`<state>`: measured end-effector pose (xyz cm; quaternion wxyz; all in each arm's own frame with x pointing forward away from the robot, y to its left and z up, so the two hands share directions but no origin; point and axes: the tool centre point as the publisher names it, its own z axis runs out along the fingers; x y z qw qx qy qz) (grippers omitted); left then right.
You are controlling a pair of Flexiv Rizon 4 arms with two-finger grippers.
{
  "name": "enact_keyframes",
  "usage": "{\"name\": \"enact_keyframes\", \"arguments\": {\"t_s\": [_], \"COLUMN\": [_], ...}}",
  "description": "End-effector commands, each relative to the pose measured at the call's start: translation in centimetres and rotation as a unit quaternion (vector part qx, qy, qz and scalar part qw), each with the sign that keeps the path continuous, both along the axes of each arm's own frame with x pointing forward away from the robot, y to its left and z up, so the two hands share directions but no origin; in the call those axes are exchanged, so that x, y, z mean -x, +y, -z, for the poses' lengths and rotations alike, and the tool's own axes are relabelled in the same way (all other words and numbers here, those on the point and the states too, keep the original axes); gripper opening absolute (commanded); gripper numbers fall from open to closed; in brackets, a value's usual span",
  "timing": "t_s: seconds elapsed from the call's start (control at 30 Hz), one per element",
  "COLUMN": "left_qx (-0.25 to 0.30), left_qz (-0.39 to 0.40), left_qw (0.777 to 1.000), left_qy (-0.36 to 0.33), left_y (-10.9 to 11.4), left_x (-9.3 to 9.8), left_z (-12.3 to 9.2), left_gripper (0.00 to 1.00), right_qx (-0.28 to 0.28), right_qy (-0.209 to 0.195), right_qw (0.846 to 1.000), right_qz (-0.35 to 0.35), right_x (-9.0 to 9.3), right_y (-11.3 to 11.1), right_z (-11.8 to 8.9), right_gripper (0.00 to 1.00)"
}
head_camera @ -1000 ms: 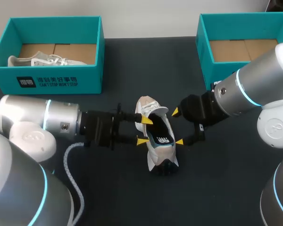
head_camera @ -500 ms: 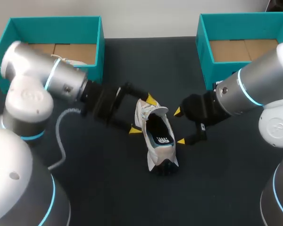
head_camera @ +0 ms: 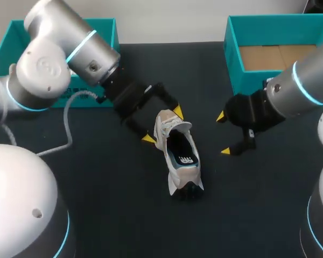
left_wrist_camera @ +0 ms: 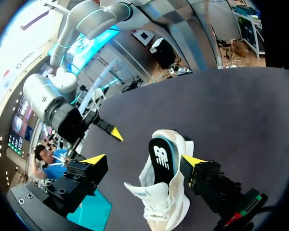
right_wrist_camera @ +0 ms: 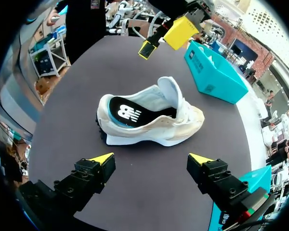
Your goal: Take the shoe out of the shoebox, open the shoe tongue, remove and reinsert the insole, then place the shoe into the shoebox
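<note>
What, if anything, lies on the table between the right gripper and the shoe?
Nothing visible does. The right gripper hangs open beside the shoe, and only dark table shows between them. The right wrist view agrees: the shoe lies ahead of the open fingers with nothing in the gap.

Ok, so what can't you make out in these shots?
Left box: in the head view my left arm covers most of it, so its contents are hidden.
Insole: its front end lies under the tongue in every view.
Right box: it runs off the head view's right edge, and my right arm covers its near corner.
</note>
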<state>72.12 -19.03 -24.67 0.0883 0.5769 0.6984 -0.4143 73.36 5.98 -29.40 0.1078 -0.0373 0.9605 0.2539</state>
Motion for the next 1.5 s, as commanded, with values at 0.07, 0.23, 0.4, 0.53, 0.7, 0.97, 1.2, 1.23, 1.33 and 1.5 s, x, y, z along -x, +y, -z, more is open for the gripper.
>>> {"name": "enact_keyframes", "arguments": {"t_s": [0.07, 0.23, 0.4, 0.53, 0.7, 0.97, 1.2, 1.23, 1.33, 1.5], "left_qx": [-0.035, -0.035, -0.035, -0.035, -0.055, -0.159, -0.227, -0.227, -0.227, -0.227], "left_qz": [0.019, 0.019, 0.019, 0.019, 0.039, 0.071, 0.049, 0.049, 0.049, 0.049], "left_qw": [0.999, 0.999, 0.999, 0.999, 0.997, 0.983, 0.968, 0.968, 0.968, 0.968], "left_qy": [0.000, 0.000, 0.000, 0.000, -0.021, -0.049, -0.094, -0.094, -0.094, -0.094], "left_y": [-0.1, -0.1, -0.1, -0.1, -0.3, -0.4, 0.4, 0.4, 0.4, 0.4], "left_x": [-0.2, -0.2, -0.2, -0.2, 0.1, -0.1, 0.3, 0.3, 0.3, 0.3], "left_z": [-0.1, -0.1, -0.1, -0.1, -0.9, -1.3, -1.4, -1.4, -1.4, -1.4], "left_gripper": [1.00, 1.00, 1.00, 1.00, 1.00, 0.49, 0.00, 0.00, 0.00, 0.00], "right_qx": [0.010, 0.017, 0.018, 0.018, 0.018, 0.018, 0.018, 0.018, 0.018, 0.018], "right_qy": [-0.001, 0.006, 0.026, 0.026, 0.026, 0.026, 0.026, 0.026, 0.026, 0.026], "right_qw": [1.000, 1.000, 0.999, 0.999, 0.999, 0.999, 0.999, 0.999, 0.999, 0.999], "right_qz": [0.007, 0.002, 0.007, 0.007, 0.007, 0.007, 0.007, 0.007, 0.007, 0.007], "right_x": [1.4, 1.9, 2.5, 2.5, 2.5, 2.5, 2.5, 2.5, 2.5, 2.5], "right_y": [-3.1, -3.2, -3.1, -3.1, -3.1, -3.1, -3.1, -3.1, -3.1, -3.1], "right_z": [-6.5, -9.8, -11.0, -11.0, -11.0, -11.0, -11.0, -11.0, -11.0, -11.0], "right_gripper": [1.00, 1.00, 1.00, 1.00, 1.00, 1.00, 1.00, 1.00, 1.00, 1.00]}}
